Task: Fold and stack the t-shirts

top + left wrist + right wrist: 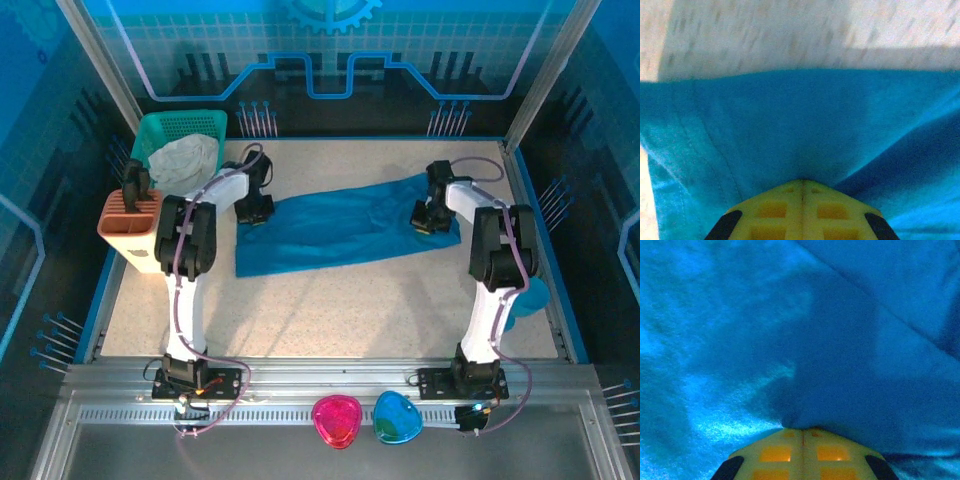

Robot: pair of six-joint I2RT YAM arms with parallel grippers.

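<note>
A teal-blue t-shirt (345, 225) lies stretched across the middle of the table, folded lengthwise into a long band. My left gripper (252, 213) is down at the shirt's left end, and its yellow fingers (775, 205) are pressed together with a pinch of the blue fabric (790, 125) between them. My right gripper (430, 220) is down at the shirt's right end. Its yellow fingers (777, 450) are likewise shut on a bunched fold of the t-shirt (850, 390).
A green plastic basket (180, 128) with pale cloth (187, 158) in it stands at the back left. An orange slotted holder (133, 225) sits in front of it. A pink and a blue heart-shaped dish (337, 420) lie on the front rail.
</note>
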